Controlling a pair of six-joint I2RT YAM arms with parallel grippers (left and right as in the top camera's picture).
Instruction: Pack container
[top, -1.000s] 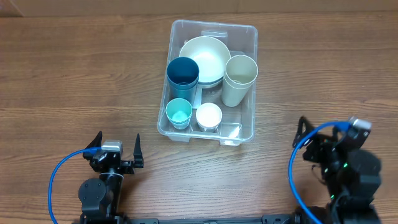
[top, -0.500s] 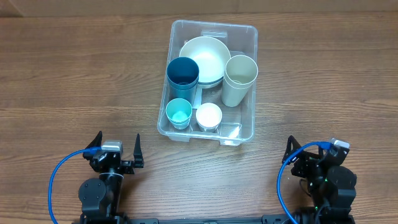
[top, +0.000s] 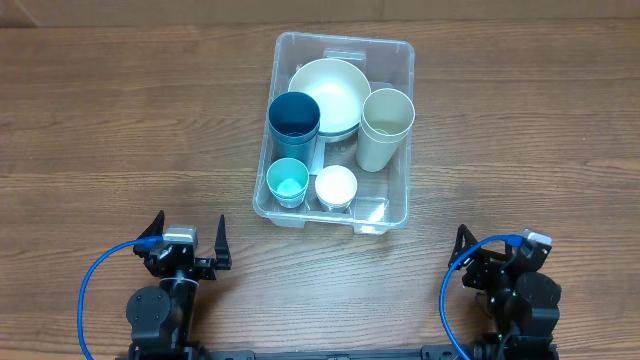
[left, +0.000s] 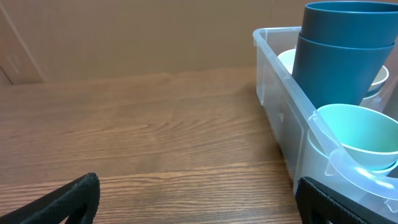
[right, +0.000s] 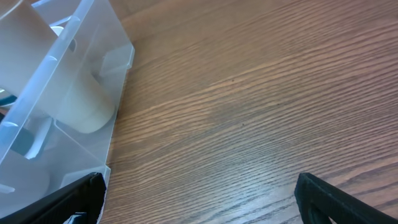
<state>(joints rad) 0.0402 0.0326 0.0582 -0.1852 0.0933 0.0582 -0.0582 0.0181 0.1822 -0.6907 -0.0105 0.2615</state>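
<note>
The clear plastic container (top: 398, 62) stands at the middle back of the wooden table. It holds cream bowls (top: 333, 90), stacked dark blue cups (top: 294, 118), a tall beige cup (top: 386, 125), a small teal cup (top: 288, 180) and a small white cup (top: 336, 186). My left gripper (top: 190, 238) is open and empty near the front edge, left of the container; the container's wall shows in the left wrist view (left: 280, 99). My right gripper (top: 495, 245) is open and empty at the front right; the container's corner shows in the right wrist view (right: 93, 74).
Blue cables loop beside both arms (top: 95, 280) (top: 450, 300). Bare wooden table (top: 120, 130) lies on both sides of the container.
My right arm has pulled back toward the front edge and shifted left, settling lower. The left arm and the container's contents have not moved.
</note>
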